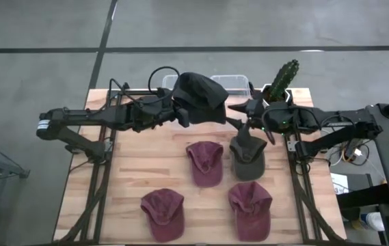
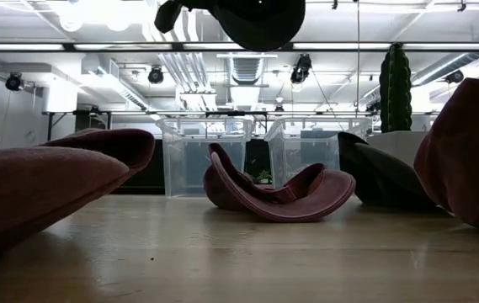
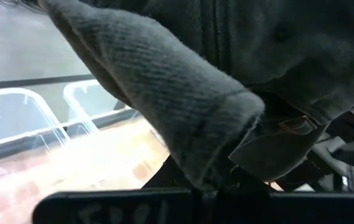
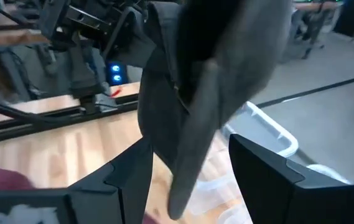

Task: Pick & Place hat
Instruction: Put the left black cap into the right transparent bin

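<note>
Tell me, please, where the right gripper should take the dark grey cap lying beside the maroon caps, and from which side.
I would grip the dark grey cap at its crown end, nearest the right gripper, coming from straight above. It lies flat on the table, apart from the maroon cap beside it, so the fingers should have room there.

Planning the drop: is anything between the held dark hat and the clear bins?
Nothing visible is. The left claw holds the dark hat in the air above the clear bins; the open right claw is beside it, not beneath.
</note>
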